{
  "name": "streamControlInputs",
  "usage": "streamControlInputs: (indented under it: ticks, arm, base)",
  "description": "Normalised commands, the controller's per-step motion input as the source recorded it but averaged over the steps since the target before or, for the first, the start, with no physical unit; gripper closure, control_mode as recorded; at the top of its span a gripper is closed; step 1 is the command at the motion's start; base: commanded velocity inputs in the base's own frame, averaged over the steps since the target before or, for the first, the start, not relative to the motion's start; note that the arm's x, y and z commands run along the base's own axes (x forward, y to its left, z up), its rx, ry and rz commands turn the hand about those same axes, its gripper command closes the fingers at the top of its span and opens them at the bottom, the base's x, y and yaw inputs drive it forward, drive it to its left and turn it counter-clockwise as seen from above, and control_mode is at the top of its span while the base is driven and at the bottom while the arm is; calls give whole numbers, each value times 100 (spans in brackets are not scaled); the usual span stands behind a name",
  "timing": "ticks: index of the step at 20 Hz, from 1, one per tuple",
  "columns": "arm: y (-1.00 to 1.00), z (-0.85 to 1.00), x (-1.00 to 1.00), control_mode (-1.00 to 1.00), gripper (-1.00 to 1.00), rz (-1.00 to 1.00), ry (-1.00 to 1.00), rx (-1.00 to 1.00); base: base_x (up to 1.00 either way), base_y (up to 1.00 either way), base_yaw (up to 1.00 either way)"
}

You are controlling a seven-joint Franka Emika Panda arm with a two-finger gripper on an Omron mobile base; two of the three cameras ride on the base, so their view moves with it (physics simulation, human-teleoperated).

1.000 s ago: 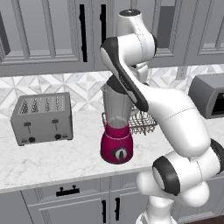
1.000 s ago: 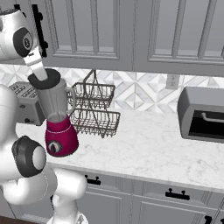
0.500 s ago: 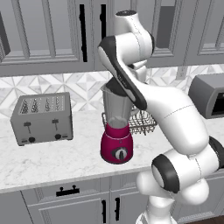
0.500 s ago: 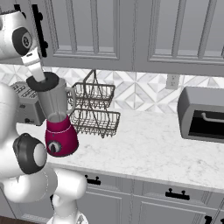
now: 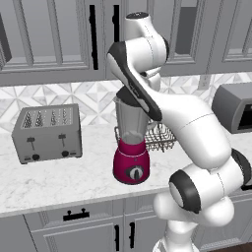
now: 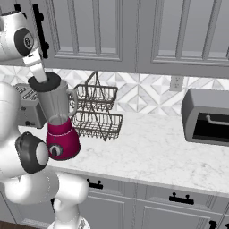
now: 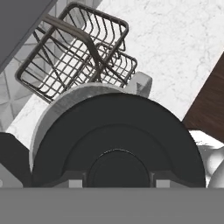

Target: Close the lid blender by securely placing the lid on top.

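The pincer point(image 6: 43, 80) is pressing the lid point(image 6: 45, 83), apparently clamped on it, over the blender point(image 6: 57, 121) rim; it should be lowering straight and level until seated.

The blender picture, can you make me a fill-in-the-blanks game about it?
1. The blender has a base coloured ______.
2. The black lid sits on top of the blender's ______.
3. The wire basket stands on the counter right behind the ______.
4. In the left base view, the silver toaster stands to the ______ of the blender.

Missing words: crimson; jar; blender; left
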Motion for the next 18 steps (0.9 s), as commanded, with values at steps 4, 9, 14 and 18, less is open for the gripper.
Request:
streamControlInputs:
  ticks: [4,9,14,18]
  arm:
    - [0,0,24,-100,100,0,-3,0]
    - [0,0,30,-100,100,0,0,0]
    - [0,0,33,-100,100,0,0,-2]
    - [0,-11,2,-100,100,0,0,-5]
  base:
    - [0,0,0]
    - [0,0,0]
    - [0,0,0]
    - [0,0,0]
